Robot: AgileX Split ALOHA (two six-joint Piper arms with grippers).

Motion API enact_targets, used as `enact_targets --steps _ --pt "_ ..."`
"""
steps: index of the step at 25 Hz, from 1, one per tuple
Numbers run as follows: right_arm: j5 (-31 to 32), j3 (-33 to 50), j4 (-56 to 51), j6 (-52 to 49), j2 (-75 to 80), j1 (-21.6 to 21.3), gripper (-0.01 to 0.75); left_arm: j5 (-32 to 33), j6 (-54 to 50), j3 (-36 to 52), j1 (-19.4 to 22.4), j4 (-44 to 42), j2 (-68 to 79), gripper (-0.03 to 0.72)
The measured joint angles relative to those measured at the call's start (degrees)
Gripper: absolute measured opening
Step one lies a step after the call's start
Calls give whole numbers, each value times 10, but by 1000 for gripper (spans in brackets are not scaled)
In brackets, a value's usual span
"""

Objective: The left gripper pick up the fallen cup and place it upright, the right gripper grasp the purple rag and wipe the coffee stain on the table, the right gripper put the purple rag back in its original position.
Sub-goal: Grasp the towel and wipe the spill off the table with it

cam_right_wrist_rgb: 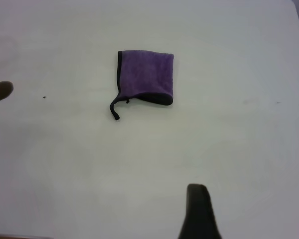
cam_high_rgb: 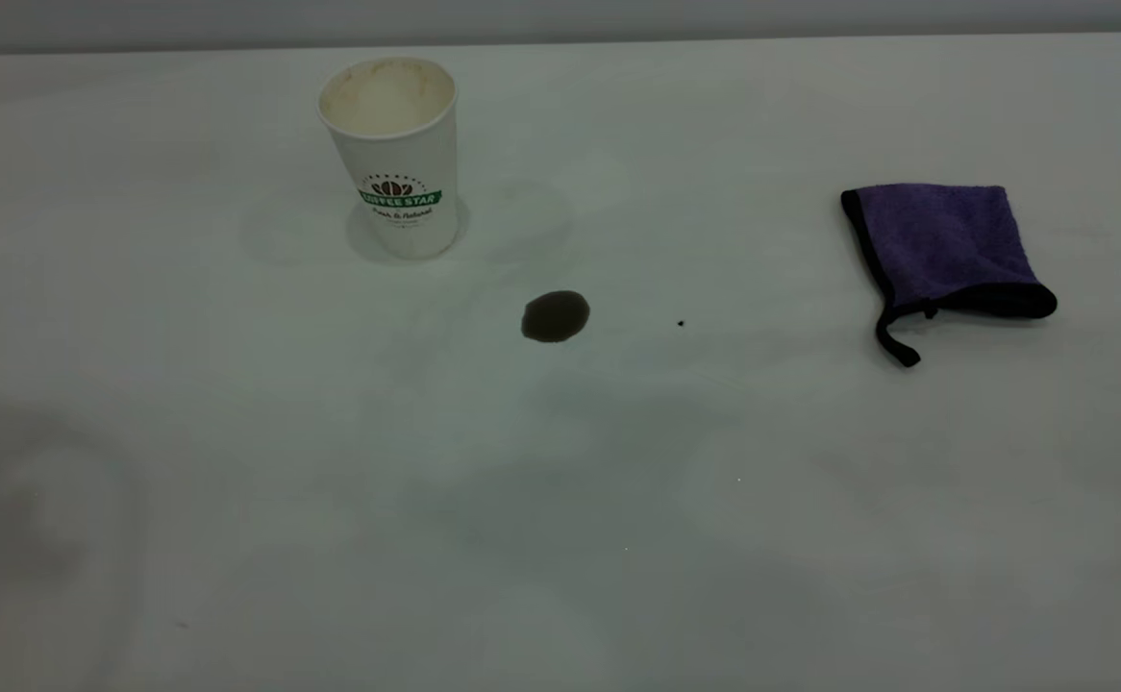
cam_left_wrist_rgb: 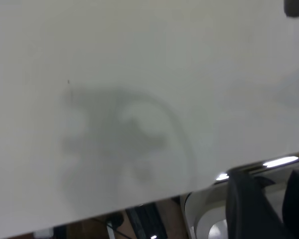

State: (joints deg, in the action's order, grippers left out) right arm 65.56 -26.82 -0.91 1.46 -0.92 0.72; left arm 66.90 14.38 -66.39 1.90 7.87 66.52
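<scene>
One white paper coffee cup (cam_high_rgb: 389,154) is counted, standing upright. One purple terry rag (cam_high_rgb: 940,245) with one black loop strap (cam_high_rgb: 892,338) is counted. One dark brown coffee stain (cam_high_rgb: 555,316) and one tiny black speck (cam_high_rgb: 681,324) are seen on one white table (cam_high_rgb: 560,538).

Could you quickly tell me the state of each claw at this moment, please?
Left claw: partly open.
Right claw: holding nothing, open or closed cannot be told; purple rag lies untouched.

A tiny black speck (cam_high_rgb: 681,324) lay alone on the white surface, and a strip of pale grey wall (cam_high_rgb: 560,19) ran behind.
</scene>
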Motion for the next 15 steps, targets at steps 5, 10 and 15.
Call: enact_targets --steps 5,10,15 --pt "0 0 0 0 0 0 582 0 -2 103 0 0 -112 241" --pt "0 0 0 0 0 0 582 0 -3 230 0 0 -238 241" --pt "0 0 0 0 0 0 582 0 -3 315 0 0 -371 241"
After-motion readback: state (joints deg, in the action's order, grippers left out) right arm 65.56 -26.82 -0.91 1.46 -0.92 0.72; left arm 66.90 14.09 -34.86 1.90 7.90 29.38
